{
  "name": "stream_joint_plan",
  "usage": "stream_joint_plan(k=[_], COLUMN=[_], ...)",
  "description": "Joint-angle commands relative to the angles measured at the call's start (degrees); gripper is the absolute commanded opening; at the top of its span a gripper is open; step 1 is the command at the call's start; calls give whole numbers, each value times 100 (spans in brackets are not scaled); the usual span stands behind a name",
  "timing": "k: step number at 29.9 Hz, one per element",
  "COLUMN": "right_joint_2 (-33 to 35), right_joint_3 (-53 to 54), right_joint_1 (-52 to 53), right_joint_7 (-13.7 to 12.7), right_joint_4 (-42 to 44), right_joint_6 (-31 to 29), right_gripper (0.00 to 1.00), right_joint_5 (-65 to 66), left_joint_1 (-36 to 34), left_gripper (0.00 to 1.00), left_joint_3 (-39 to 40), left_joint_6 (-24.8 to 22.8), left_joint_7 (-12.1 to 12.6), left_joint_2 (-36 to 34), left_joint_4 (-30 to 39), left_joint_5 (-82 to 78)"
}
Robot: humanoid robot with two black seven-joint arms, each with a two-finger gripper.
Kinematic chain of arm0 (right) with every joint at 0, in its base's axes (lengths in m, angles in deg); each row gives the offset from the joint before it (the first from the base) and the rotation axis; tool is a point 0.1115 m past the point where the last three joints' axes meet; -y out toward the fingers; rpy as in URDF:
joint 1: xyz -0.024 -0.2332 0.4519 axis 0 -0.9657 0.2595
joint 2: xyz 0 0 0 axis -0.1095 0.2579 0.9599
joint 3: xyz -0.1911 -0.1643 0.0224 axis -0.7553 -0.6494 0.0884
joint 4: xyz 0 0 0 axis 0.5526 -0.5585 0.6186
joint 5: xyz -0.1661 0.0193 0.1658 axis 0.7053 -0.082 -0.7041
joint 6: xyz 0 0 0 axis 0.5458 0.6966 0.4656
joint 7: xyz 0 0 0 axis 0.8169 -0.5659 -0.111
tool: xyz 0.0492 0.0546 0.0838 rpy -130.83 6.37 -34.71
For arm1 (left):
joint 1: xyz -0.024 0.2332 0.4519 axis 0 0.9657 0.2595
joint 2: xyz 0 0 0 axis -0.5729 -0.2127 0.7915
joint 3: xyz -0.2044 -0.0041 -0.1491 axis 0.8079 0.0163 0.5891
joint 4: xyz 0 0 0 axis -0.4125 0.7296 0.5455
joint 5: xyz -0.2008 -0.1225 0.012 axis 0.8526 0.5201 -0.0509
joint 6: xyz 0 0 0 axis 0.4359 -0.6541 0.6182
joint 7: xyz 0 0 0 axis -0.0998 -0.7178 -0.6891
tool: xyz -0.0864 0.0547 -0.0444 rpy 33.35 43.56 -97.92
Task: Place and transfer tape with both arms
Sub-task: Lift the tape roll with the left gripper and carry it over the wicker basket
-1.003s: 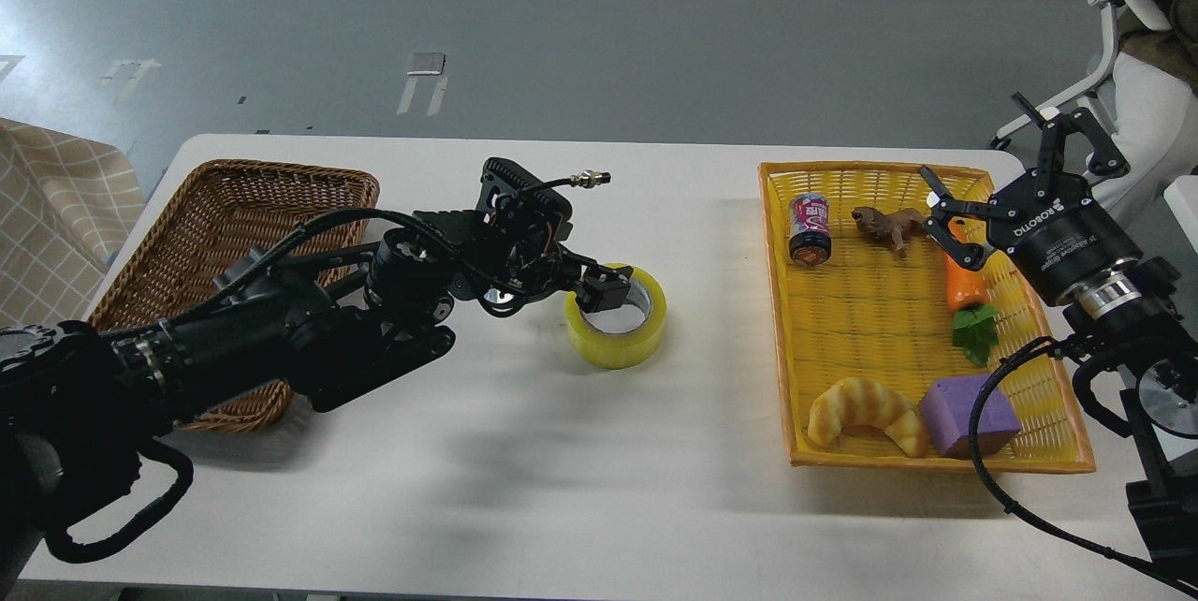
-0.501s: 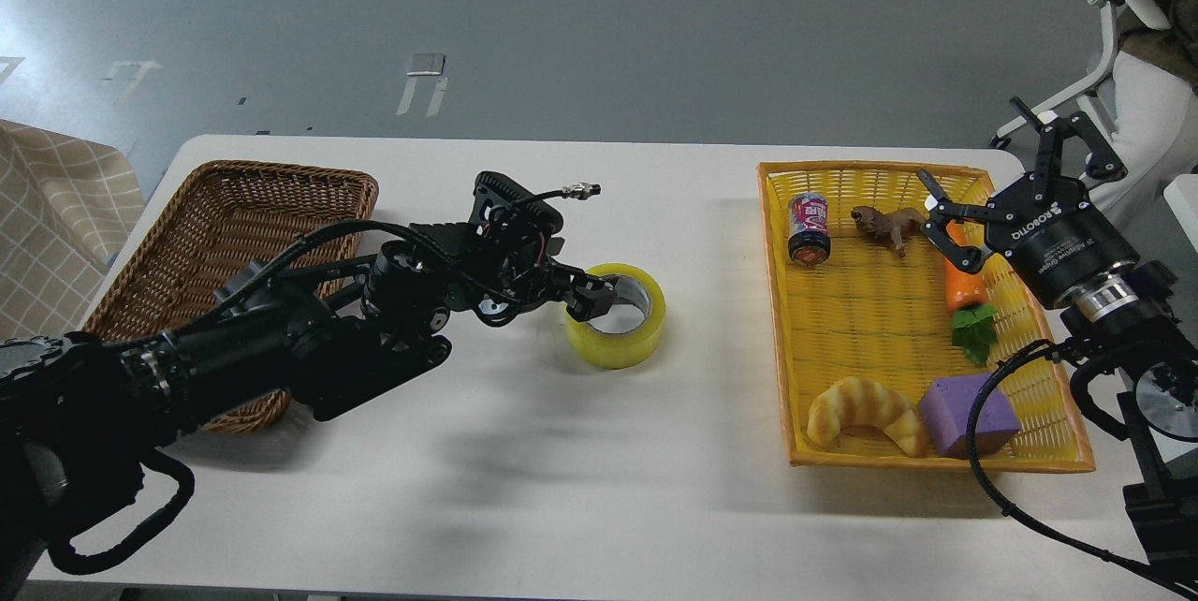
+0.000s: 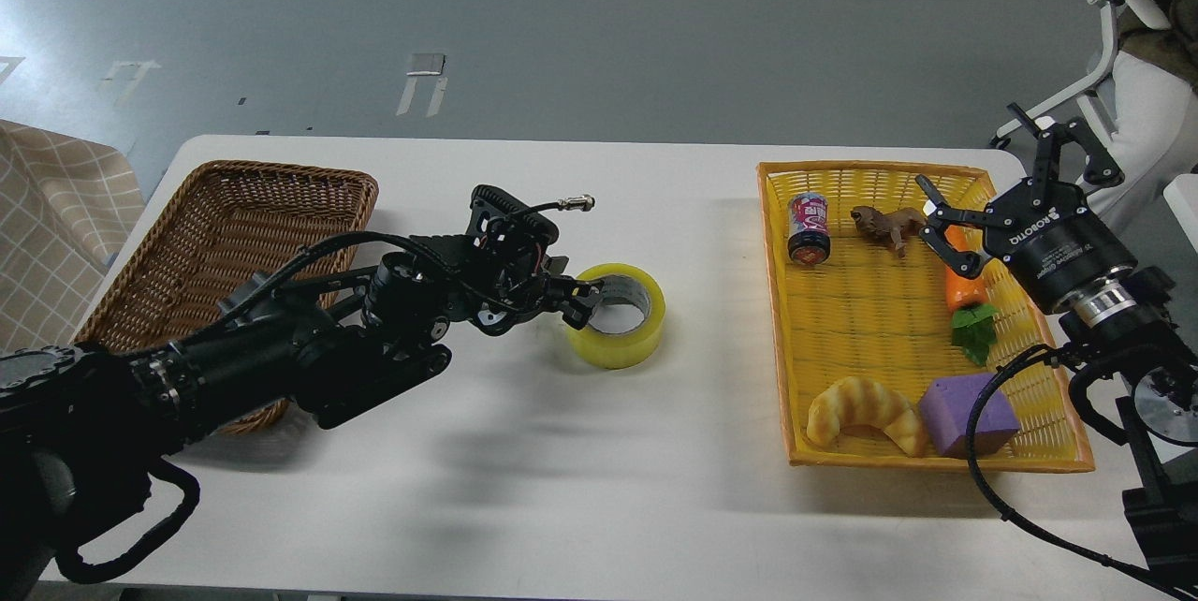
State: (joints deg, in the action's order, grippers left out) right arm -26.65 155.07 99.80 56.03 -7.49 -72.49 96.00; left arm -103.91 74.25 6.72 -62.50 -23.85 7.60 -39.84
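The tape (image 3: 625,331), a wide yellow roll with a grey-white core, lies flat on the white table (image 3: 562,489) near its middle. My left gripper (image 3: 580,299) reaches in from the left, its black fingertips at the roll's left rim. The fingers look slightly apart and hold nothing. My right gripper (image 3: 992,194) hovers over the far right corner of the yellow tray (image 3: 779,320). It is marked ROBOTIQ, with fingers spread wide and empty, far from the tape.
A brown wicker basket (image 3: 234,208) stands at the left, partly under my left arm. The yellow tray holds a can (image 3: 810,227), a toy animal (image 3: 889,225), a carrot (image 3: 962,294), a croissant toy (image 3: 861,409) and a purple block (image 3: 969,414). A white chair (image 3: 1123,67) stands behind at the right.
My left gripper has come down to the roll's left rim. The tape has stayed put. The right gripper has dipped slightly.
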Motion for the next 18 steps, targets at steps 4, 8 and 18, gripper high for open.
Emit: stream_joint_plan(k=[4, 8, 18], right_joint_2=[-1, 7, -45], right_joint_3=[0, 9, 9], right_joint_1=[-18, -18, -18], right_joint_7=[0, 0, 0], right_joint_4=[10, 10, 1], right_joint_6=[0, 0, 0], right_gripper=[100, 100, 100], right_joint_5=[0, 0, 0], left_joint_1=[-18, -18, -597], left_gripper=[20, 0, 0], left_joint_3=[9, 9, 27], left_joint_6=[-205, -329, -776], left_joint_7=[16, -11, -64], left_joint_2=[8, 52, -254], left_joint_4=[-2, -1, 104], left_joint_5=[18, 27, 719])
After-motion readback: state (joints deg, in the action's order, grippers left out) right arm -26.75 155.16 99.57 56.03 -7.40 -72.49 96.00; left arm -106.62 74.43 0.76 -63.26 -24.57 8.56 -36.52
